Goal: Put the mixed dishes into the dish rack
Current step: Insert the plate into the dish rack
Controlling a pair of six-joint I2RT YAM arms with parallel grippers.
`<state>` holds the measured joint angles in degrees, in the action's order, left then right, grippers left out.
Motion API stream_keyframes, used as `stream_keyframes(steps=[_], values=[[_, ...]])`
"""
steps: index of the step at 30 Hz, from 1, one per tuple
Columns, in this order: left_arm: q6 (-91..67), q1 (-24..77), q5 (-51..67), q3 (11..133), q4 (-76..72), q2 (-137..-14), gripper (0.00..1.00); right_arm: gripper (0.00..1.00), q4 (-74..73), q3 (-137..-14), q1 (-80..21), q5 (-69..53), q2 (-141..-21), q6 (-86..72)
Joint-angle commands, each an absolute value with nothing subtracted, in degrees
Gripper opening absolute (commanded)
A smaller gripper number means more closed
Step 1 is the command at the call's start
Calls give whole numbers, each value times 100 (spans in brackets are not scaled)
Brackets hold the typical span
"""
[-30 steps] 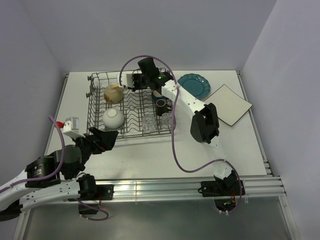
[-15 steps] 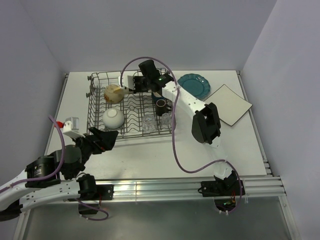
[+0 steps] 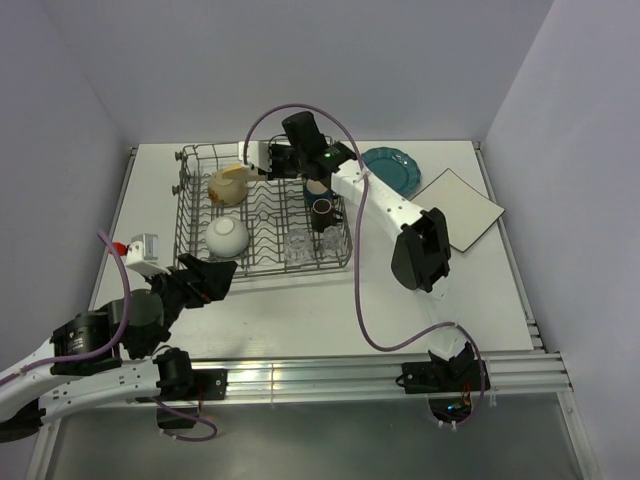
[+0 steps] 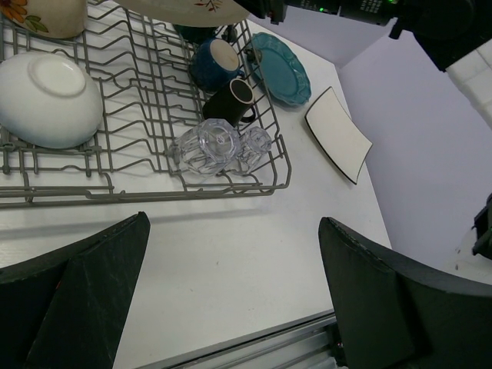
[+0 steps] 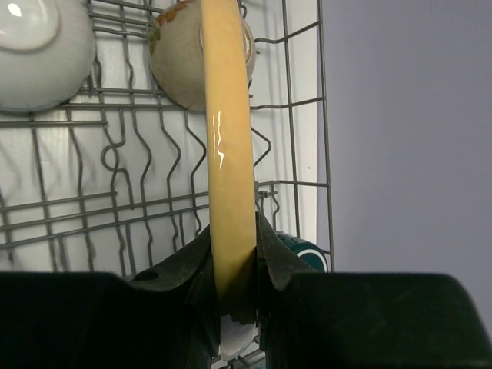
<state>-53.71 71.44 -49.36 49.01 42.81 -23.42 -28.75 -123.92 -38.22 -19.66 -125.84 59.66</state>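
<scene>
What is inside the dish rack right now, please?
An upturned white bowl, a flowered cream bowl, two clear glasses, a black mug and a blue mug. The right gripper holds a yellow-cream plate edge-on over the rack, hiding what lies beneath.

Right jaws hold a cream plate (image 3: 237,171) above the dish rack (image 3: 184,215).

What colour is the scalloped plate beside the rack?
The plate is teal; clearest in left wrist view.
</scene>
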Motion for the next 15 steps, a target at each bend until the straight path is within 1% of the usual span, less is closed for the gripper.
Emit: stream_keyframes(steps=[1,5,9,15], values=[[-5317,7128,-4904,5098,4192,-2391,99,0,-2267,-12210,-3797,-2302,-11541,5950],[-5309,7137,-4887,5080,4166,-2391,99,0,-2381,-11988,-3797,-2417,-11391,5959],[-5300,7128,-4896,5098,4175,-2399,99,0,-2741,-12137,-3797,-2618,-11461,5941],[-5361,7128,-4843,5080,4192,-2408,99,0,-2944,-12374,-3850,-2602,-11724,5924]])
